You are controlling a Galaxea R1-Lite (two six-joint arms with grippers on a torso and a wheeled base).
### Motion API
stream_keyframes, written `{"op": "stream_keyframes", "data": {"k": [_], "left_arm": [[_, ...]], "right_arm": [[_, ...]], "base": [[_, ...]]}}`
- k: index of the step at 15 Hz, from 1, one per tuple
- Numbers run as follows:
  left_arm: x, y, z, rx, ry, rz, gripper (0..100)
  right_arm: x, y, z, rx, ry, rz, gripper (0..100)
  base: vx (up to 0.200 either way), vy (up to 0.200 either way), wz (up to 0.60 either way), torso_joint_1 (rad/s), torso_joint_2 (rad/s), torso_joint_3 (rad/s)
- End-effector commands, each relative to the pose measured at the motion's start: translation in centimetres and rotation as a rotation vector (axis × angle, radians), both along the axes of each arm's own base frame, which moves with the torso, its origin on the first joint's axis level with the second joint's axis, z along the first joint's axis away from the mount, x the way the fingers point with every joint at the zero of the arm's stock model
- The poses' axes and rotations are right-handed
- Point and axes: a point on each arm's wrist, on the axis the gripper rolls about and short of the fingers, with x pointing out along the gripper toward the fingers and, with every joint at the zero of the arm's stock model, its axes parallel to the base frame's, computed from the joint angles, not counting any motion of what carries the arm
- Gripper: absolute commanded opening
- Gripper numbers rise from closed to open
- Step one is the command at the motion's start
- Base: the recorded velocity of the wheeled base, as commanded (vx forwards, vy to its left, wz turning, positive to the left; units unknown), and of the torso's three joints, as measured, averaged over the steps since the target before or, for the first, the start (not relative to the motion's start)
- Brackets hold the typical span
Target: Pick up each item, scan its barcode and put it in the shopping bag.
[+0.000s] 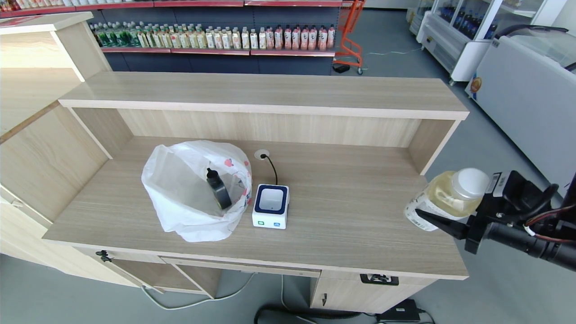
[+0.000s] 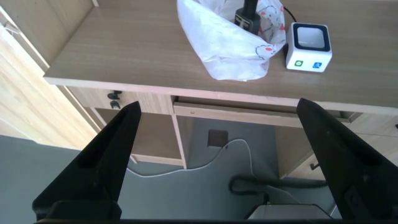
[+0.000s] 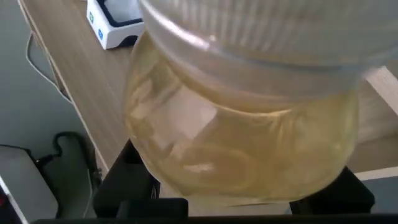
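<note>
Grey floor, wooden counter, drink shelves, freezers

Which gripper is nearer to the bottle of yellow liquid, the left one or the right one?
Right. The right gripper is shut on the bottle at the counter's right end; the left gripper hangs open before the counter's front.

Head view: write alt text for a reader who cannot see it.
The right gripper holds a bottle of pale yellow liquid with a white cap at the right end of the wooden counter. On the counter stand a white shopping bag with a dark bottle inside and, beside it, a small white scanner.
</note>
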Motion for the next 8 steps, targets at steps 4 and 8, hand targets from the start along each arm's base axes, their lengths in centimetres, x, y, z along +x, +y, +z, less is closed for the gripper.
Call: {"op": "stream_keyframes", "data": {"k": [4,8], "left_arm": [[0.00,0.00,0.00,0.000,0.000,0.001,100],[0.00,0.00,0.00,0.000,0.000,0.001,100]], "right_arm": [[1.55,-1.24,0.71,-0.133,-0.130,-0.109,0],[1.20,-1.18,0.25,-0.135,-0.110,-0.106,0]], "base": [[0.000,0.000,0.00,0.000,0.00,0.000],[0.000,0.000,0.00,0.000,0.00,0.000]]}}
